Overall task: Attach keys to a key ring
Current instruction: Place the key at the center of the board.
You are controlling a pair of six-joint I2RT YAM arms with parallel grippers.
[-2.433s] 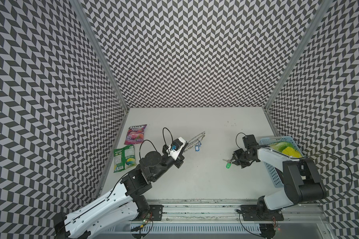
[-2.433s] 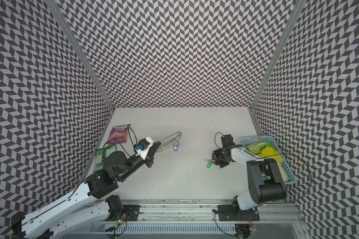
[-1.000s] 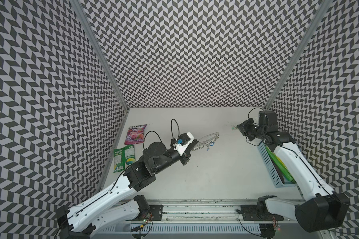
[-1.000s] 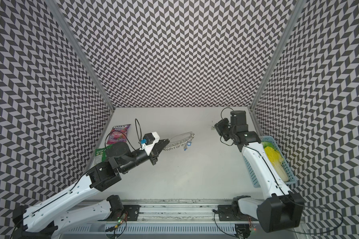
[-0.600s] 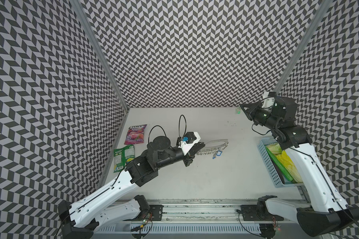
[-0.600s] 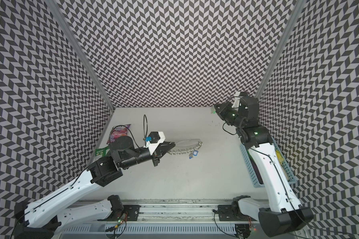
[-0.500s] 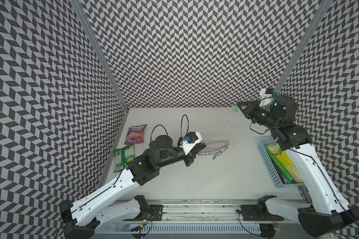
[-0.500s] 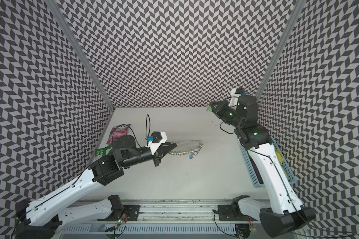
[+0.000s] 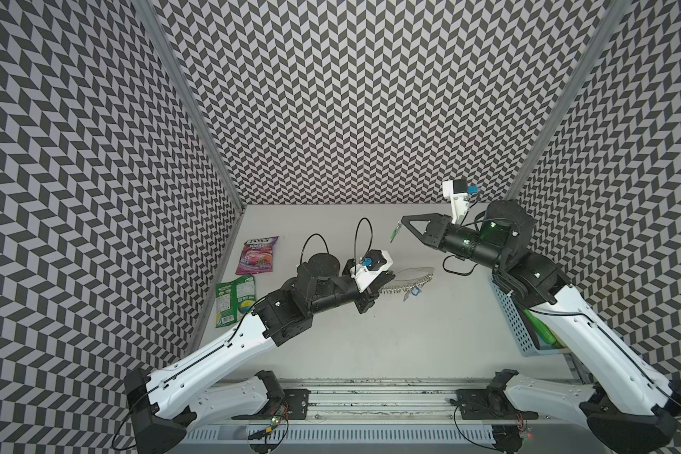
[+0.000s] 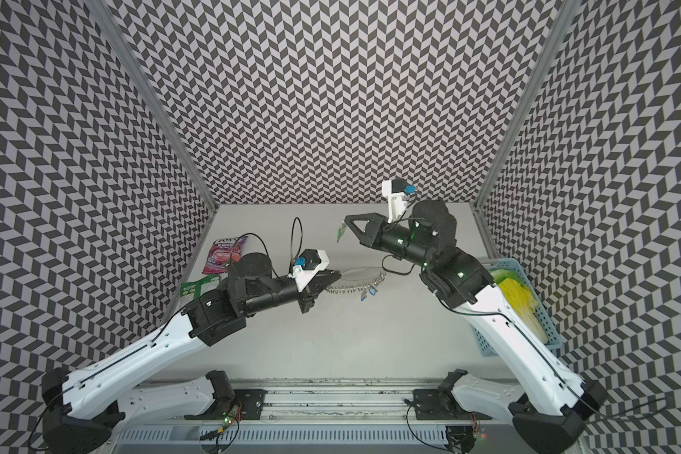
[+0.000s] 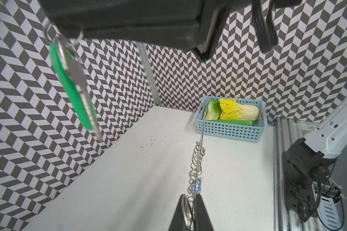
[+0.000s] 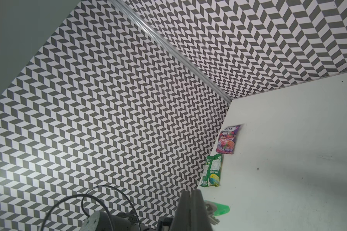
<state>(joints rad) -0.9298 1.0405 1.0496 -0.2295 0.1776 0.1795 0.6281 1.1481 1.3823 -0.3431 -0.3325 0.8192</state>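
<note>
**Item: green-tagged key** point(image 9: 394, 232). We list it as pinched at its top end by the right fingers point(image 9: 409, 217), which are pressed together on it. It hangs free, its long axis pointing down at a slight tilt, raised well clear of the counter point(image 9: 370, 346).

**Item: key ring** point(image 9: 415, 271). We find one end clamped by the left fingers point(image 10: 327, 277), which are closed on the plate. It appears held off the counter and roughly level, its long axis running away from those fingers toward the robot's right. Its fringe of wire rings point(image 9: 403, 283) lines the lower edge, and blue tags point(image 9: 409, 293) hang from it.

**Relation:** key and ring are well apart, the key higher and farther back than the plate. We judge that the right arm must bring the key down and toward the base to meet the fringe.
</note>
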